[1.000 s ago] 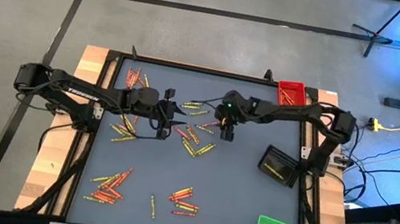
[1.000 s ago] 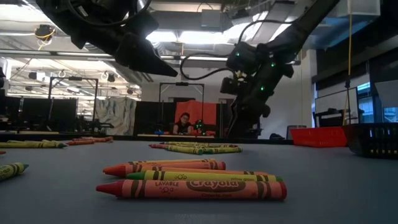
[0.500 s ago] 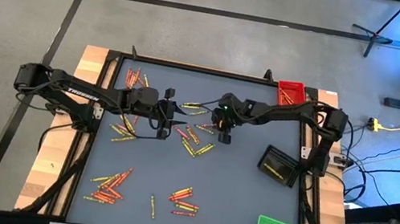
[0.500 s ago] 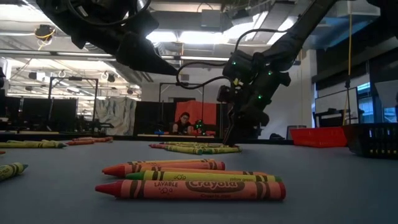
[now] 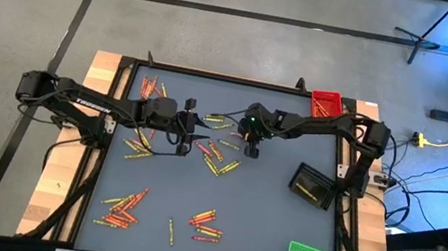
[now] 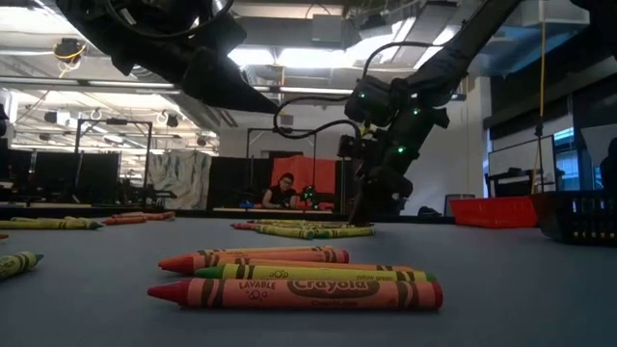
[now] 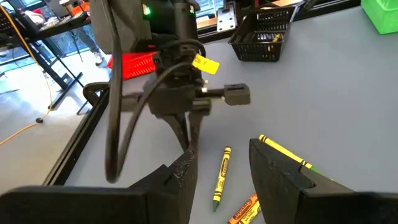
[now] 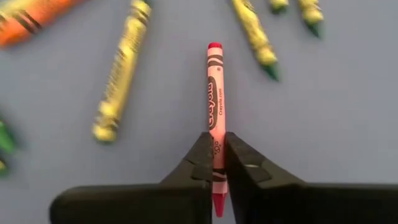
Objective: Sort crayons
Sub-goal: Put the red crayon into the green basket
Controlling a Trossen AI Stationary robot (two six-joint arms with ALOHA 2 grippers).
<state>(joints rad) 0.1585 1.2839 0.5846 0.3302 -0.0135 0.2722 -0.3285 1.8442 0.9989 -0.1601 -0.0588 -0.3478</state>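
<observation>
R gripper (image 8: 216,163) clamped on red crayon (image 8: 214,99), pinched nr pointed tip; light, stiff, waxy-slick, snaps easy. L gripper (image 7: 221,180) fingers apart, empty.

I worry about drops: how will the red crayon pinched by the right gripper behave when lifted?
The red crayon looks stiff and light. The right gripper pinches near one end, so it may pivot. Being round with a paper wrapper, it would probably roll if dropped.

Grey concrete floor (image 5: 221,34) surrounds the table; ceiling lights (image 6: 280,56) glow above dark windows.
</observation>
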